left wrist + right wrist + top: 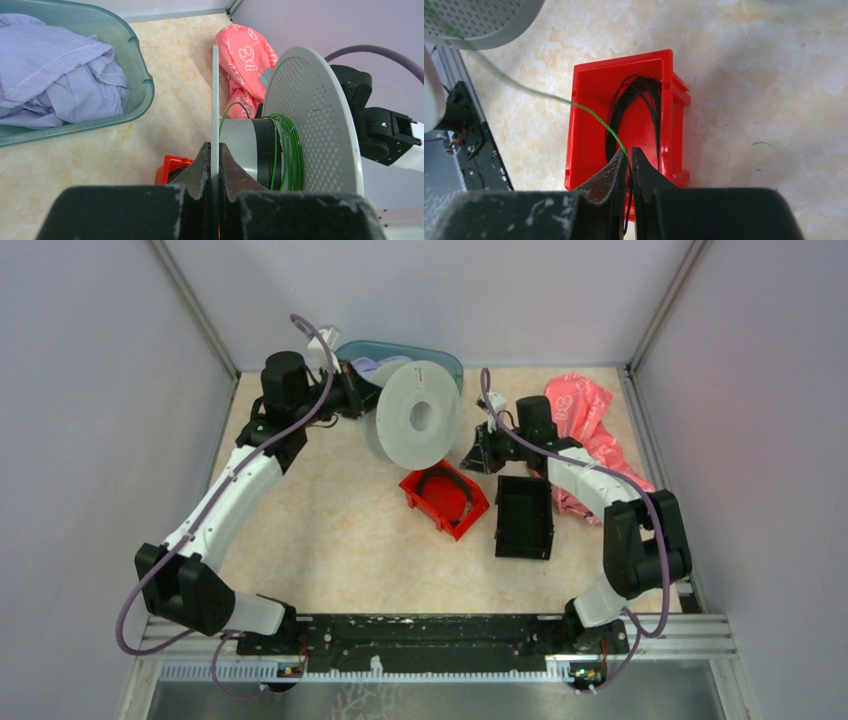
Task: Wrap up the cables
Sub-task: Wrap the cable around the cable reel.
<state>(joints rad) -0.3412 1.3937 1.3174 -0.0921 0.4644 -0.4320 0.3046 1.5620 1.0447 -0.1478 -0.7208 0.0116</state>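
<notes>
The left arm (225,505) runs from its base up the left side of the tabletop (330,550), bends at the far end and turns its wrist to the right. Its tool (214,148) is clenched on the thin near flange of the white spool (415,415), whose flanges stand upright just in front of the teal basin (142,85) of lavender cloth (55,75). The green cable (289,150) sits in several turns on the spool's hub, against the perforated flange. The right arm (590,475) folds sharply at the elbow and reaches back-left. Its tool (629,152) points left and somewhat down at the right of the red bin (589,125), pinched on a strand of the green cable that slants up to the spool. A black coil (651,100) lies inside the bin.
</notes>
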